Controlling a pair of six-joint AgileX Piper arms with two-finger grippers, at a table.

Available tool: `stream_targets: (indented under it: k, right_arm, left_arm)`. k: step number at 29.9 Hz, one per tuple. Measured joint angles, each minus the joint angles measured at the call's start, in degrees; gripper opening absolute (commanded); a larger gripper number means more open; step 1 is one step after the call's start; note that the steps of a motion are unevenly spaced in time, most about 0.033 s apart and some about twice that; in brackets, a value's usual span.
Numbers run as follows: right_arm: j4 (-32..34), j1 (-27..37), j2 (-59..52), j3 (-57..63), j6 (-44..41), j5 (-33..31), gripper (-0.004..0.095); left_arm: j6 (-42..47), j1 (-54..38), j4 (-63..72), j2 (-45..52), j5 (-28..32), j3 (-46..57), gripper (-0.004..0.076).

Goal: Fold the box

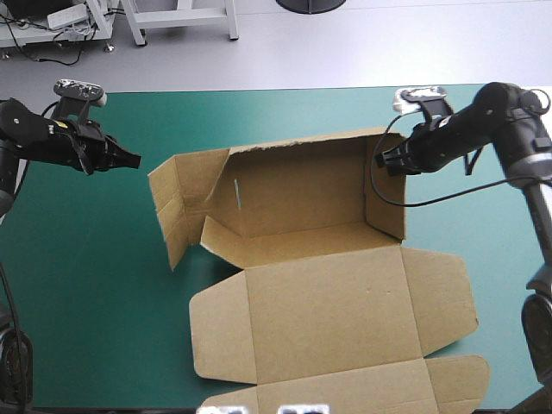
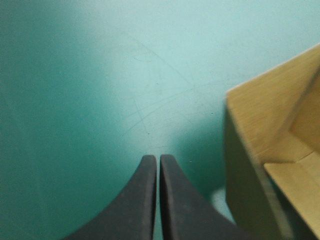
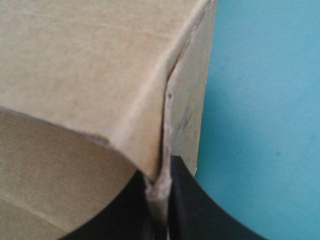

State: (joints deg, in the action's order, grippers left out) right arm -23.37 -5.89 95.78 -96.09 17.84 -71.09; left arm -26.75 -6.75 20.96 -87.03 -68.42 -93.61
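High view: the box (image 1: 319, 259) lies mid-way across the surface (image 1: 95, 259), its far and right walls raised and its lid flat toward the near edge. The left fingers (image 1: 129, 160) hang left of it, shut. The right fingers (image 1: 385, 160) meet its far right corner.

Left wrist view: the left fingers (image 2: 150, 172) are pressed together and empty, with a box corner (image 2: 270, 115) beside them.

Right wrist view: the right fingers (image 3: 181, 187), nearly closed, pinch the box's (image 3: 100, 60) wall edge.

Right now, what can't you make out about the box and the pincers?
- Right wrist view: board half-covers one finger of the right pincer, gripping the box.
- Left wrist view: box blurred, cut off by the edge.
- High view: lid's near flap cut off.
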Motion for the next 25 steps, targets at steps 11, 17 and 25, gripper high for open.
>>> stream_targets:
  k: [11,17,25]
  right_arm:
    - [2.68,-6.5,11.56,-2.14,-1.77,7.98,-0.0004]
    - [2.53,-7.19,17.18,-1.76,-0.48,6.22,-0.0003]
    - [2.52,-7.24,17.39,-1.82,0.33,7.32,0.0163]
  left_arm:
    - [-1.03,0.0,-0.06,-0.4,0.0,0.0,0.0017]
    - [-1.05,0.0,-0.69,-2.37,-0.45,0.0,0.0017]
    - [-1.05,0.0,-1.47,-4.41,-0.57,0.0,0.0017]
